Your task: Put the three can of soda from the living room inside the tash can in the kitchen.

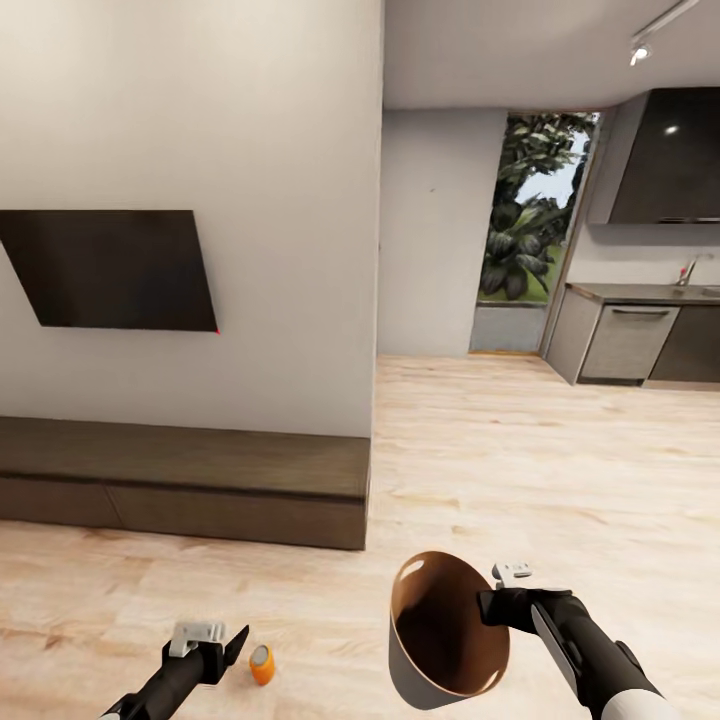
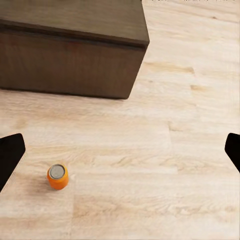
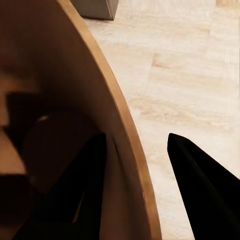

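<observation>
**Soda can on the floor, bin already in your right gripper**

Soda can (image 1: pixel 261 663): one orange can with a silver-grey top stands upright on the light plank floor, out in front of the long dark wood TV bench (image 1: pixel 185 480) and apart from it. Your left gripper (image 1: pixel 215 640) hangs just beside the can with its fingers spread wide and nothing between them. Your right gripper (image 1: pixel 497 603) pinches the rim of the trash can (image 1: pixel 440 680), one finger inside the wall and one outside. The bin is pale grey outside, glossy copper-brown inside, and is held off the floor, tilted, beside the can. Its bottom is shadowed, so I cannot tell whether it holds anything.

To do this well, centre the can between the left fingers in the left wrist view, where it sits off to one side. Descend straight, close around its middle, and keep the bin level as you lift.
</observation>
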`<state>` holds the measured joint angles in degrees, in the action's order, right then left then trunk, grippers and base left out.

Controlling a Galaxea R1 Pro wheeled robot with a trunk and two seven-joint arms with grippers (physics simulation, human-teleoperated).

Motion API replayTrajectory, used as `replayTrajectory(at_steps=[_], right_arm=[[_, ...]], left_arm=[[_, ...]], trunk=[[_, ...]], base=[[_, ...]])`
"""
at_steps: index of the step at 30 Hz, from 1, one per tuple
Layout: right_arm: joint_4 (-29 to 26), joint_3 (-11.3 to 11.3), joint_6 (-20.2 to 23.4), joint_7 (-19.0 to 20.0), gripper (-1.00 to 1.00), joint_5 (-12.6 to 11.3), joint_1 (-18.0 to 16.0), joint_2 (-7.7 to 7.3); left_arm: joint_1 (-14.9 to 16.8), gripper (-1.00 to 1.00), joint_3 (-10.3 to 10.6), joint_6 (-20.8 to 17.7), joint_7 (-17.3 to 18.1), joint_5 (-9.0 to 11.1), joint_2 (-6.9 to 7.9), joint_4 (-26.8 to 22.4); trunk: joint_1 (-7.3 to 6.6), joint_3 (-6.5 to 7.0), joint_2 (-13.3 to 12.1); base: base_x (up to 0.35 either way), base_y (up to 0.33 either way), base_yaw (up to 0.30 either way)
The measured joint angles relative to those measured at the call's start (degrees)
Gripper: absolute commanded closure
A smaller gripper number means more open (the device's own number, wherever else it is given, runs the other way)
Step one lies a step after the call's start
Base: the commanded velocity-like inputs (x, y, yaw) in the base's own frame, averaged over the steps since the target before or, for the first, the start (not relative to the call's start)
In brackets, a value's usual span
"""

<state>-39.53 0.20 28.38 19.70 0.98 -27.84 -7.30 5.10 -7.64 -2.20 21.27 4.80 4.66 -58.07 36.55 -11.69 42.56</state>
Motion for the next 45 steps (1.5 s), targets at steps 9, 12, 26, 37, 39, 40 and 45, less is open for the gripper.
replayTrajectory(at_steps=[9, 12, 26, 37, 39, 40, 45], right_arm=[[0.0, 0.0, 0.0, 0.11, 1.0, -0.02, 0.0, 0.0], [0.01, 0.0, 0.0, 0.13, 1.0, -0.03, 0.0, 0.0], [0.02, 0.08, 0.0, -0.04, 1.0, 0.21, 0.0, 0.0], [-0.03, -0.29, -0.03, 0.36, 1.0, -0.09, 0.0, -0.06], [-0.06, -0.57, -0.04, 0.5, 1.0, -0.26, 0.0, -0.17], [-0.07, -0.65, -0.06, 0.53, 1.0, -0.24, -0.01, -0.21], [-0.06, -0.78, -0.08, 0.62, 1.0, -0.22, 0.0, -0.28]], left_arm=[[0.0, -1.0, 0.0, 0.0, -0.02, -0.05, 0.0, 0.05], [0.0, -1.0, 0.0, 0.0, -0.05, -0.05, 0.0, 0.05], [0.0, -1.0, 0.0, 0.0, -0.08, -0.03, 0.0, 2.22], [0.0, -1.0, 0.07, 0.0, -0.09, -0.13, 0.0, 2.5], [0.0, -1.0, 0.08, 0.0, -0.09, -0.13, 0.0, 2.51], [0.0, -1.0, 0.06, 0.0, -0.09, -0.13, 0.0, 2.51], [0.0, -1.0, 0.08, 0.0, -0.09, -0.12, 0.0, 2.52]], trunk=[[0.0, 0.0, 0.0], [0.0, 0.0, 0.0], [0.0, 0.0, 0.0], [0.0, 0.0, 0.0], [0.0, 0.01, 0.0], [0.0, 0.02, 0.0], [0.0, 0.18, 0.0]], base=[[0.27, 0.214, -0.001], [0.271, 0.216, 0.0], [0.256, 0.226, 0.0], [0.231, 0.166, -0.001], [0.167, 0.038, -0.078], [0.154, 0.027, -0.125], [0.09, 0.011, -0.196]])
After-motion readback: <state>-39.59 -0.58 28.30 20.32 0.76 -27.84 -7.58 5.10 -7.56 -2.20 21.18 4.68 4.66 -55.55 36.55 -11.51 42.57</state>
